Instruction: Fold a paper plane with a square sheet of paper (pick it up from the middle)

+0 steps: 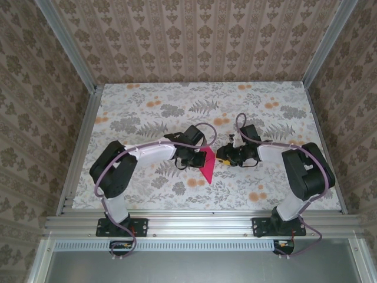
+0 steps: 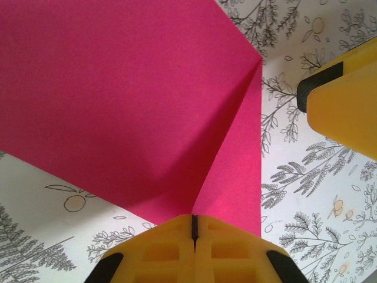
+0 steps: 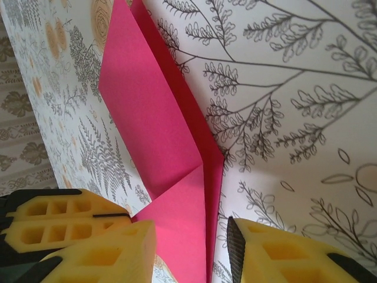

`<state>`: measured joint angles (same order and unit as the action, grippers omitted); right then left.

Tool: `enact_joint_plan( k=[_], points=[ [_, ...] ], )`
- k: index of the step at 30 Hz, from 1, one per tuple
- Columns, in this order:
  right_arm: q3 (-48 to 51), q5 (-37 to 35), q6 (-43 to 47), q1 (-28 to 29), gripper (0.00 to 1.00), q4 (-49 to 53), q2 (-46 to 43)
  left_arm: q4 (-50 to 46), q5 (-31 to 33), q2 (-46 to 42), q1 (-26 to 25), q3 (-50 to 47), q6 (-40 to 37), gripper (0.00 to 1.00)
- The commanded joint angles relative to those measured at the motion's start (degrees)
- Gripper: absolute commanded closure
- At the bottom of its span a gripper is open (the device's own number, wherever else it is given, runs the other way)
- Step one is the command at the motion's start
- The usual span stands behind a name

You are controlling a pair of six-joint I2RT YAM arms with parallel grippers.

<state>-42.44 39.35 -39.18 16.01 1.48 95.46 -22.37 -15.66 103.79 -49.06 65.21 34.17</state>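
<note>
Square sheet of paper (image 1: 207,165) (image 2: 118,100) (image 3: 150,130), magenta, creased into pointed flaps, lay mid table (image 1: 147,106) btwn both arms, left gripper (image 2: 193,229) (image 1: 191,159) clamped tight on its edge, right gripper (image 3: 191,250) (image 1: 224,156) fingers apart w/ nothing btwn them, table's fern & orange-flower print all round.

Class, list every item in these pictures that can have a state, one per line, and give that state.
square sheet of paper: partly folded, creased into overlapping flaps, not yet a finished plane, pinched at one end.
left gripper: shut on the paper where the crease ends.
right gripper: open, both fingers just short of the paper.
</note>
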Motion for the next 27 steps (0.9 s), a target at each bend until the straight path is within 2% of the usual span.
enact_joint_plan(
  k=[1,18,27],
  points=[
    [-1.94,2.54,1.44,0.27,0.60,-0.24,1.53,0.18,-0.21,1.60,0.19,-0.80,0.59,1.00],
    [-6.07,4.98,3.40,1.81,0.60,0.74,7.06,-1.18,0.71,2.82,0.33,-2.19,-0.85,1.00],
    [-7.56,8.00,5.58,2.53,0.66,2.12,7.64,-2.25,0.93,3.53,0.32,-1.08,-1.71,1.00]
  ],
)
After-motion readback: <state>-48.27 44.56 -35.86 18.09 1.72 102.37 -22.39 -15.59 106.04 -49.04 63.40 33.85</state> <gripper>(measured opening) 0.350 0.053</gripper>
